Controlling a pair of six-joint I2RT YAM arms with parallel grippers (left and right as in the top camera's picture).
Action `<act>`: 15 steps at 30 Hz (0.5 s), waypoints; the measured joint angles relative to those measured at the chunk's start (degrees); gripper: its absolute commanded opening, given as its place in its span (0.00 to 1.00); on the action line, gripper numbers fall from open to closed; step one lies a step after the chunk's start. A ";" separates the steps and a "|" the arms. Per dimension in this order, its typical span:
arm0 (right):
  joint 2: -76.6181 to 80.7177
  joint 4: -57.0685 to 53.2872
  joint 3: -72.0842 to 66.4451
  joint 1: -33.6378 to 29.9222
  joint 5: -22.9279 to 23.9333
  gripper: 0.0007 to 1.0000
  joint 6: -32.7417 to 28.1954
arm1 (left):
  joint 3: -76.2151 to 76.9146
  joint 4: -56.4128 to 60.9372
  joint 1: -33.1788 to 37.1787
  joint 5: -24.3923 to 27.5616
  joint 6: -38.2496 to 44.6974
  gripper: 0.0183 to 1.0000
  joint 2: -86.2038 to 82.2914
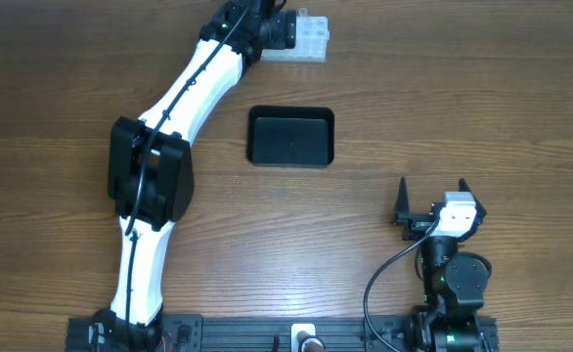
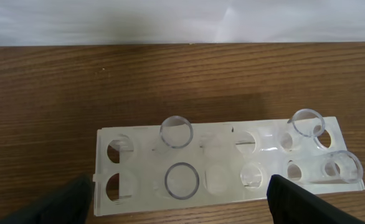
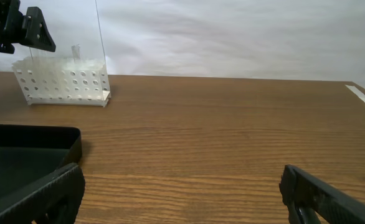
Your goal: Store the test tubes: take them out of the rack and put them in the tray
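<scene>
While left gripper (image 2: 181, 198) hangs spread above clear plastic rack (image 2: 145, 165), 12 o'clock from black rectangular tray (image 1: 291, 110), off-centre closing may tip transparent test tubes (image 2: 182, 180) or drag rack.

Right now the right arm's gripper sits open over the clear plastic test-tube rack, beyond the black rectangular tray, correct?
No, the left gripper, as the top view shows. It sits open over the clear plastic test-tube rack, beyond the black rectangular tray.
</scene>
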 measured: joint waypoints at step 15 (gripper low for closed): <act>0.00 0.00 0.00 0.00 0.00 0.99 0.02 | 0.00 0.42 0.00 -1.36 1.51 0.77 0.00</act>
